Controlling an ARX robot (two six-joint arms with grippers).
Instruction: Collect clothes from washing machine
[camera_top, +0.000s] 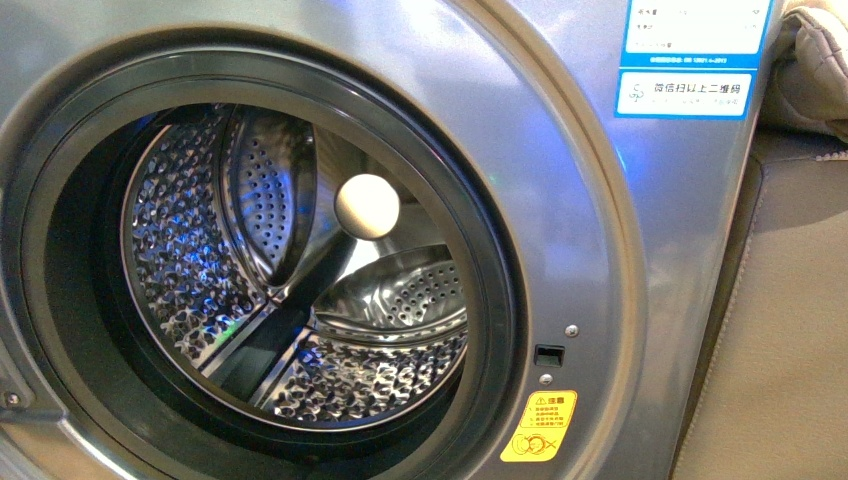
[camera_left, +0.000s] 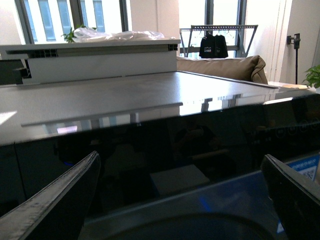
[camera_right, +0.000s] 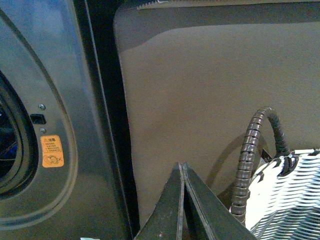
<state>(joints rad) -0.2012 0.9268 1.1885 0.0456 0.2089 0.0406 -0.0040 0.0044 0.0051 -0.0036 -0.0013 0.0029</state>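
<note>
Inside the washing machine (camera_top: 600, 230), the perforated drum (camera_top: 290, 290) behind the open porthole (camera_top: 270, 270) shows only bare steel and a pale round knob at the back; no clothes to collect are visible in any view, so I cannot tell where they are. The left gripper (camera_left: 180, 200) hangs above the porthole, facing the dark control panel, jaws wide apart. The right gripper (camera_right: 182, 200), beside the machine's yellow sticker (camera_right: 51, 151) and near a woven basket (camera_right: 290, 195), has its jaws pressed together, empty. A garment would likely be light, limp, perhaps clingy; pinch a bunched fold.
</note>
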